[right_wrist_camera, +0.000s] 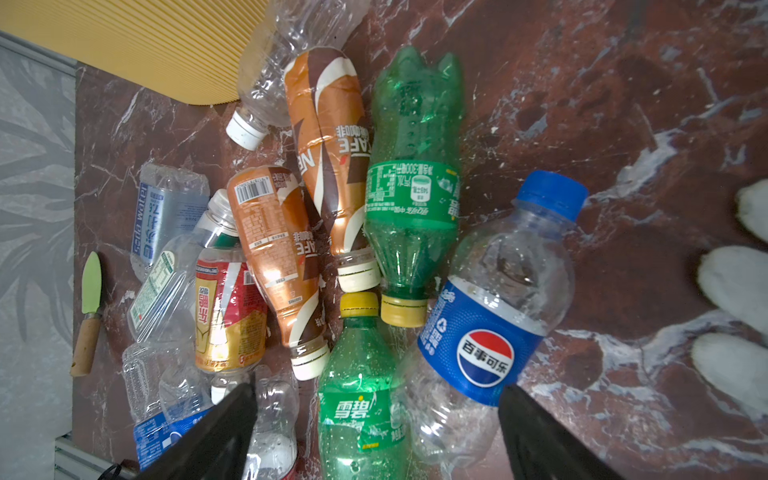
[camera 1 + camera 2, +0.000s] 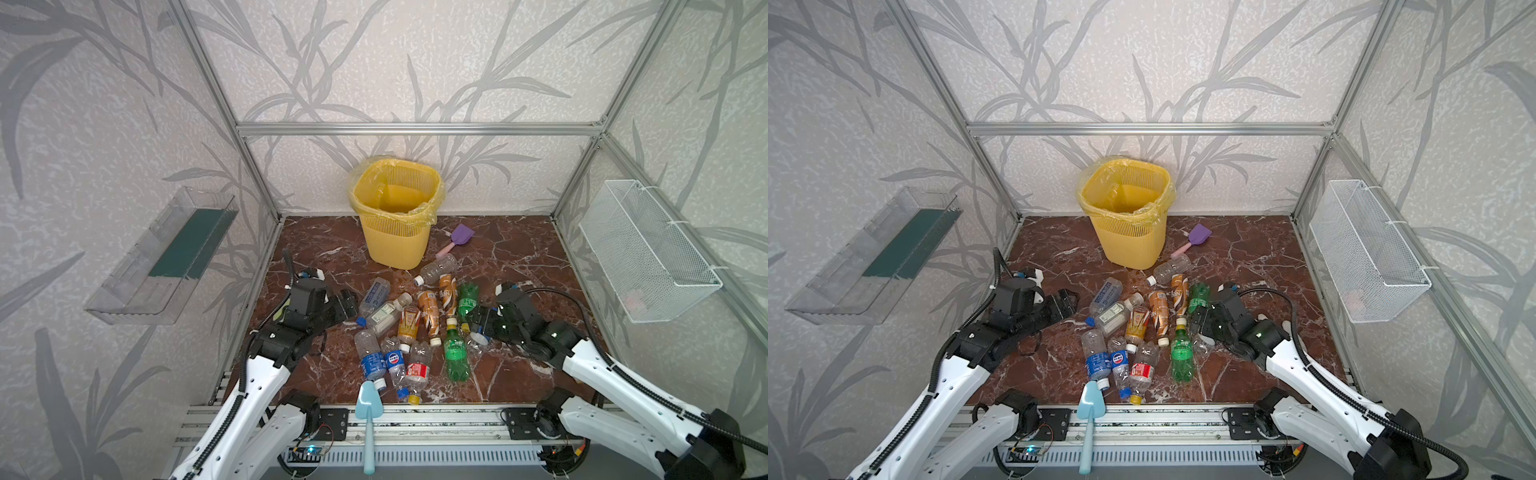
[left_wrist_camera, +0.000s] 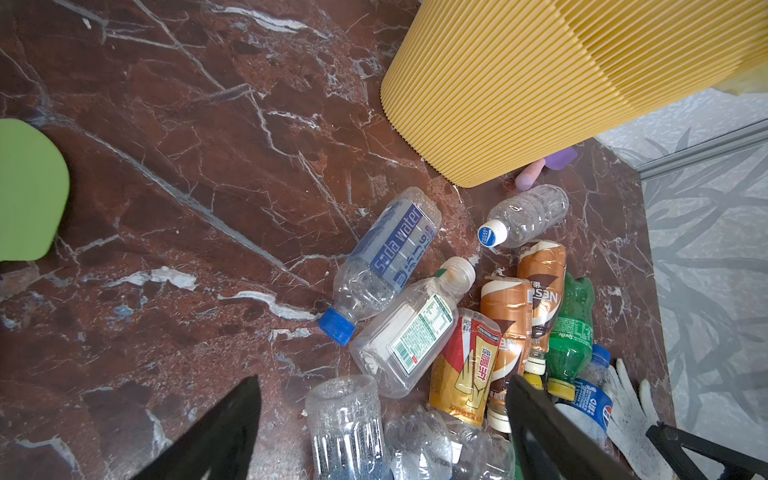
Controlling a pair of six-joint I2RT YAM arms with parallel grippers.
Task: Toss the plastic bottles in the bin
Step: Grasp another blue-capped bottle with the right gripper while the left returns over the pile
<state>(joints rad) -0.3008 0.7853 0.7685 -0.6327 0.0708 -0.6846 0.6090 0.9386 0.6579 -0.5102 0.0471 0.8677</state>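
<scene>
Right wrist view: how is the claw seen to stand?

The right gripper [image 1: 376,392] is spread wide and nothing is clamped. A blue-labelled cola bottle [image 1: 490,316] and a green bottle [image 1: 357,399] are seen lying on the marble floor [image 1: 623,104] between its fingers. Whether either is touched cannot be told.

And the left claw?

The left gripper [image 3: 382,380] is likewise spread wide, with nothing gripped. Clear bottles [image 3: 345,415] are framed between its fingers, their lower ends cut off.

What is found around them?

The plastic bottles [image 2: 411,328] are heaped between the two claws, touching and overlapping. A white glove [image 1: 739,291] is laid just beside the right claw and is partly cut off. A green blade [image 3: 29,191] is cropped at the frame edge. A blue shovel [image 2: 368,428] is laid across the near edge.

Where is the bin placed?

The bin [image 2: 395,245] is stood upright by the back wall, beyond the heap. A purple shovel [image 2: 459,236] is laid just beside it, and a clear bottle [image 2: 438,269] near its foot.
</scene>
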